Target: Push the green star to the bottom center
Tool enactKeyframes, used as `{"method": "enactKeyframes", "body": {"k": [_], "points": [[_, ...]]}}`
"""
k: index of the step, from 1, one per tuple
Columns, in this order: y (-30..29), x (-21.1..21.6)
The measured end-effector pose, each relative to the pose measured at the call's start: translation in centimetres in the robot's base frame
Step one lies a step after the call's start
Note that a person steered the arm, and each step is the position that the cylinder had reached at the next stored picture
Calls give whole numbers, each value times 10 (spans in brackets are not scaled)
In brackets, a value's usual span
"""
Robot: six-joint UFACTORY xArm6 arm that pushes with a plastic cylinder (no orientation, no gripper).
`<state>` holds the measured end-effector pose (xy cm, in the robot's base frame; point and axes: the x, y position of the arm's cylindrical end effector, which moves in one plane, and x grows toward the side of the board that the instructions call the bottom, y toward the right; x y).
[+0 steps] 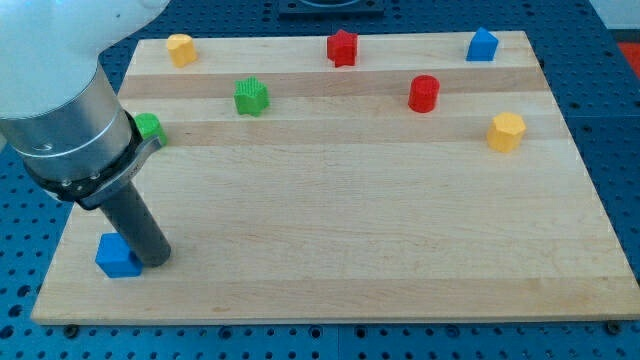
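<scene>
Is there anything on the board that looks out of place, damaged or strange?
Nothing looks damaged or spilled. One thing stands out: my tip rests against the blue block at the view's bottom left, far from the green star near the top. A second green block is half hidden behind the arm.

Robotics lab: wooden board on blue perforated bench (w/ robot arm).

The board is pale wood with a matt, smooth finish and visible grain stripes. The green star looks like matt plastic, perhaps slightly ridged. The rod is dark, slightly glossy metal.
</scene>
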<state>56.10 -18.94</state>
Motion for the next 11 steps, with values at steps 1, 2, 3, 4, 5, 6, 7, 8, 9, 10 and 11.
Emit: {"method": "enactKeyframes", "body": {"k": [1,2,3,4,5,6,7,8,9,10,11], "points": [[0,0],[13,-12],[39,-38],[58,-69],[59,-102],[59,-132],[59,-160],[44,-175],[25,-191],[18,-221],[18,-252]]}}
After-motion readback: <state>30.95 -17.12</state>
